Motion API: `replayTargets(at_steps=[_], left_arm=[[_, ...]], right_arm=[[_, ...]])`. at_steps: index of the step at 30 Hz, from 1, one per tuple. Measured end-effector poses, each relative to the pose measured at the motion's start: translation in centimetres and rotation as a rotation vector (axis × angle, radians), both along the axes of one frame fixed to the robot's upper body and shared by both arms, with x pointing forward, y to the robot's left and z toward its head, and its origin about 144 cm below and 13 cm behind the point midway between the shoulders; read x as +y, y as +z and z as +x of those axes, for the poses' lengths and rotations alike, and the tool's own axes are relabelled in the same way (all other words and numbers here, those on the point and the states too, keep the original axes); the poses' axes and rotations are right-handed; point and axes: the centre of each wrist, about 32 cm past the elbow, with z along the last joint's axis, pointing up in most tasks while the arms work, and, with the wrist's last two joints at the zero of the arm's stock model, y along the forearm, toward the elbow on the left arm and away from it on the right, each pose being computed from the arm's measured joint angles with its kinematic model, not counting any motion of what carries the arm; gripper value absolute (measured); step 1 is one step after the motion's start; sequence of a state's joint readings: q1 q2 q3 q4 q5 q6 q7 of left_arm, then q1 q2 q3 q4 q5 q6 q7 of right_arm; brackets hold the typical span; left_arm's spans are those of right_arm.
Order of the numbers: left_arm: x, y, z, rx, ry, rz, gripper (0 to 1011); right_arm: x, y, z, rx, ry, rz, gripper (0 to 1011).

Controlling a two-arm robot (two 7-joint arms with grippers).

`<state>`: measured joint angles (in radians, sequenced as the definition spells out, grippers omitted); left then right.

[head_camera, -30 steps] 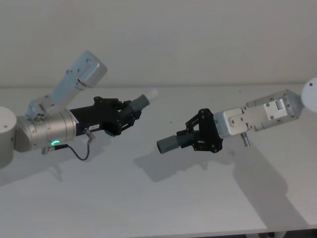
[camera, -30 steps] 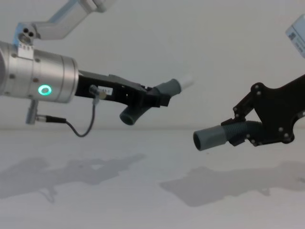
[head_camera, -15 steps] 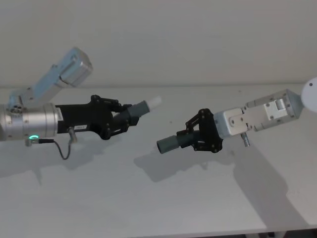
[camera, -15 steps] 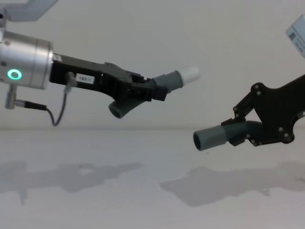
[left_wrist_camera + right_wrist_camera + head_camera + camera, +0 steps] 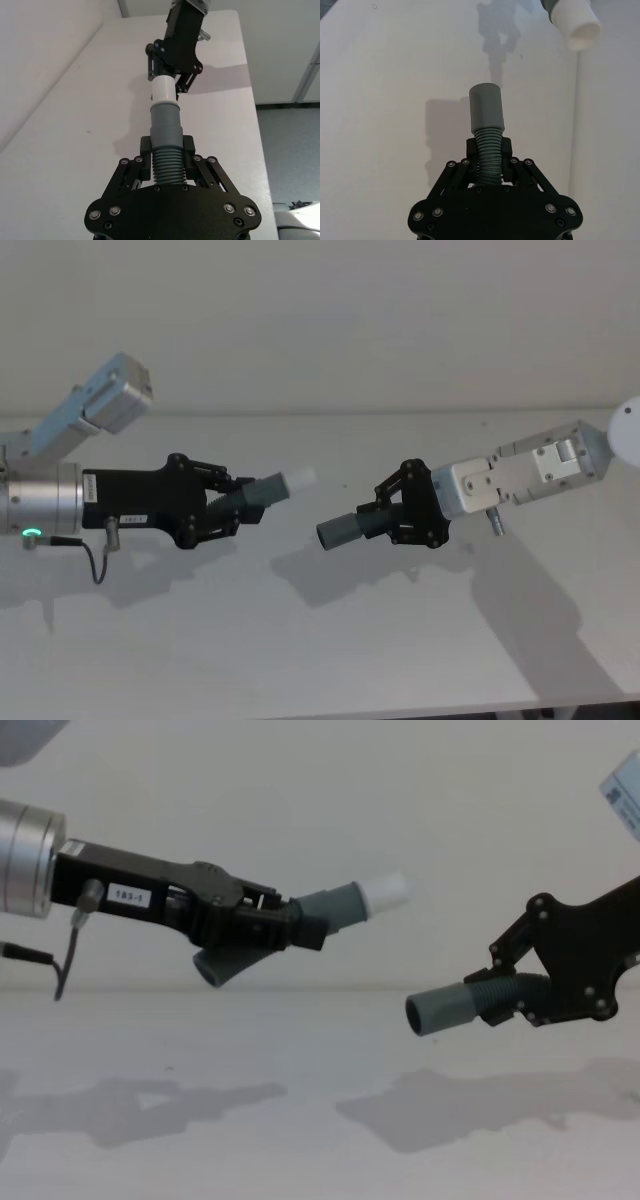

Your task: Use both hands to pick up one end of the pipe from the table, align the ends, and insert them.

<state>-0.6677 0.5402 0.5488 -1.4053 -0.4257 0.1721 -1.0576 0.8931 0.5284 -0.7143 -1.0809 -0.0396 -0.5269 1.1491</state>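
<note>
The left gripper (image 5: 230, 510) reached in from the left on its silver wrist (image 5: 42, 502), with fingers closed on the white-tipped pipe piece (image 5: 272, 486). The right gripper (image 5: 388, 520) reached in from the right, closed on the collared pipe piece (image 5: 343, 530). The 2 grippers faced each other, apart.

This looks like a bare lab room. A plain white table (image 5: 300, 640) stands against a plain white wall (image 5: 350, 320), with grey floor (image 5: 292, 145) beside the table.
</note>
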Motion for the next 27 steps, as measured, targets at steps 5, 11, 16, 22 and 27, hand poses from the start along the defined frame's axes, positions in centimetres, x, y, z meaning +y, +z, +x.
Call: replayTargets(at_steps=[5,11,16,22,27], left_arm=[[0.3,-0.4,-0.2,0.013,-0.013,-0.001,329],[0.5,-1.1,-0.4,0.029,-0.022,0.002,329],[0.7,-1.8,-0.5,0.044,-0.027,0.004,329],[0.9,-2.7,-0.5,0.063,-0.025,0.008,329],[1.2,-3.3,-0.5,0.076,-0.018,0.013,329]], right_arm=[[0.0,0.0,0.0,0.000,0.000,0.000,235],[0.0,0.0,0.0,0.000,0.000,0.000,235],[0.0,0.0,0.0,0.000,0.000,0.000,234],[0.0,0.0,0.0,0.000,0.000,0.000,234],[0.0,0.0,0.0,0.000,0.000,0.000,234]])
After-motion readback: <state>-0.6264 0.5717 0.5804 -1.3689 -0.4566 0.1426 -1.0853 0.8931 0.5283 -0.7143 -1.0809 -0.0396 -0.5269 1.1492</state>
